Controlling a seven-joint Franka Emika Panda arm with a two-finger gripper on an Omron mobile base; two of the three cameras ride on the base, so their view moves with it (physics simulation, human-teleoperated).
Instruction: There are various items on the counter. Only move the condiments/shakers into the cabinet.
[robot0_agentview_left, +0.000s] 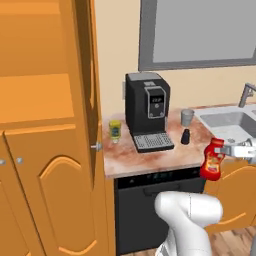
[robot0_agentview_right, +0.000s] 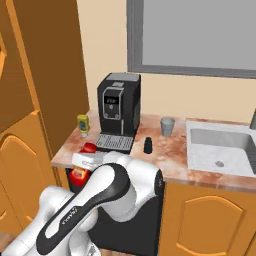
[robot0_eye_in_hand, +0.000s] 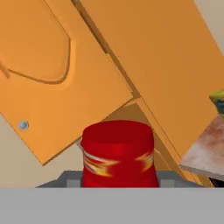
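Observation:
My gripper is shut on the red ketchup bottle, which it holds in the air just off the counter's front edge; the two also show in the right base view, gripper and bottle. In the hand view the bottle sits between the fingertips, facing the orange cabinet. The yellow mustard bottle stands at the left end of the counter, beside the cabinet. To the right of the coffee machine stands the small black shaker.
A big black coffee machine stands mid-counter, a grey cup behind the shaker. The sink lies to the right. An open cabinet door juts forward at the counter's left end. A dark dishwasher is below.

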